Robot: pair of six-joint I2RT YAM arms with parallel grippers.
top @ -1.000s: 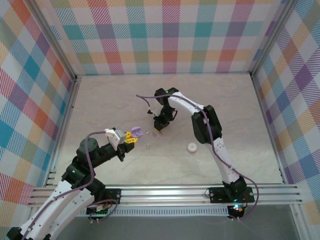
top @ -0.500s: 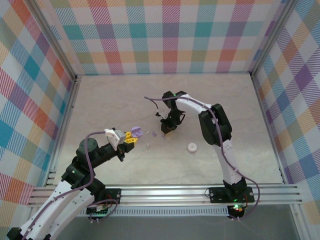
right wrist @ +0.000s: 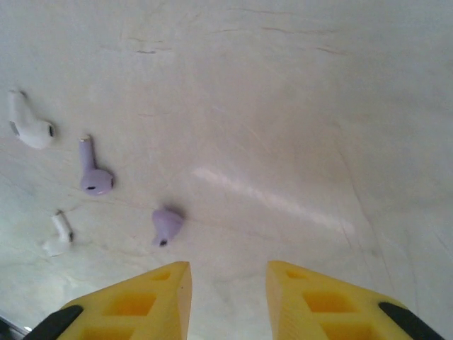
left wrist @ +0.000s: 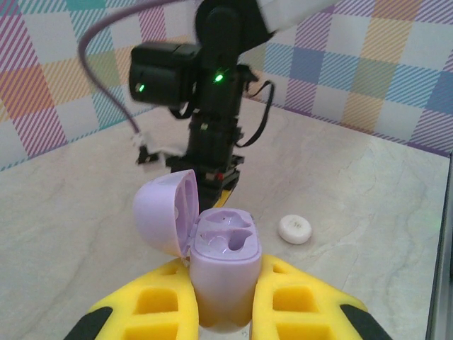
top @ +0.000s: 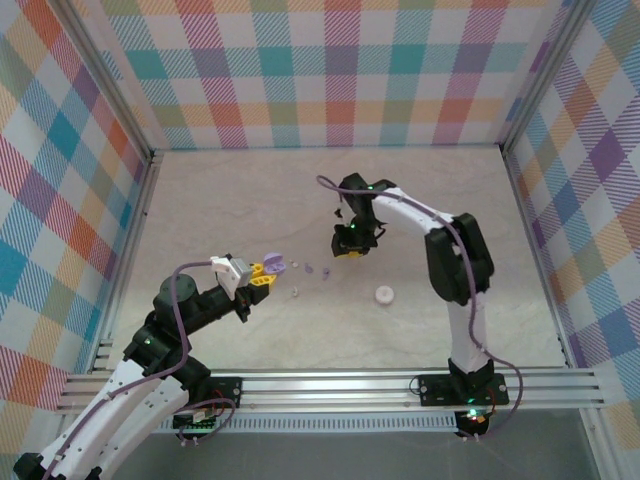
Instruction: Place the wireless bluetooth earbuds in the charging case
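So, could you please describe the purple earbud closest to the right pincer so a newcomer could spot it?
On the marbled tabletop, look just ahead of the right pincer. Of the four earbuds scattered there, it is the pale purple earbud nearest the yellow fingers. It looks stubby, whereas the other purple earbud shows a long stem.

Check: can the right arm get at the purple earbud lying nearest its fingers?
Probably yes. The right gripper hangs open and empty, and the purple earbud lies on the bare table just ahead of it, with nothing between them.
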